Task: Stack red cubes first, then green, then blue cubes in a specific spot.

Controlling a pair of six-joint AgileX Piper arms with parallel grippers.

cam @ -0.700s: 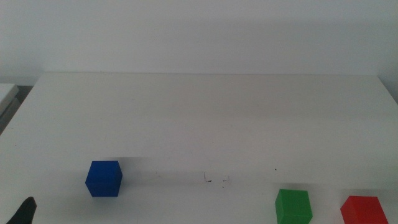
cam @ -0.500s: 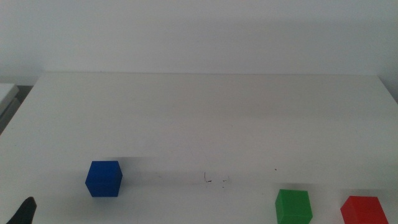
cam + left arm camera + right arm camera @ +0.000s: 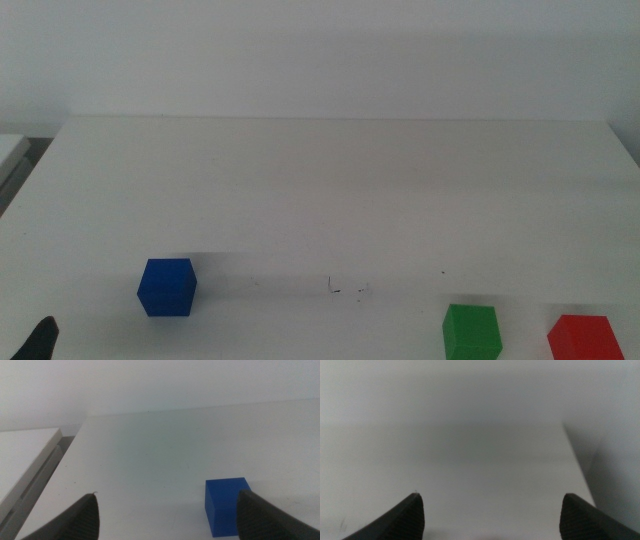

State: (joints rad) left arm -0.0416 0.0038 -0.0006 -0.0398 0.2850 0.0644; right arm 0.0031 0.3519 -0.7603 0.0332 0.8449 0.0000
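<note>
The blue cube (image 3: 167, 287) sits on the white table at the front left, and the left wrist view shows this blue cube (image 3: 226, 505) just ahead of one jaw. The green cube (image 3: 471, 331) and the red cube (image 3: 585, 337) rest side by side at the front right edge. Between them and the blue cube lies the specific spot (image 3: 347, 290), bare tabletop with faint pen marks. My left gripper (image 3: 167, 510) is open with nothing between its jaws; only a dark tip (image 3: 40, 338) of it shows at the bottom left corner. My right gripper (image 3: 490, 512) is open over bare table and is out of the middle view.
The white table (image 3: 330, 190) ends at a far edge against a pale wall. A lower white surface (image 3: 22, 460) lies beyond the table's left edge. The table's right edge (image 3: 577, 460) shows in the right wrist view.
</note>
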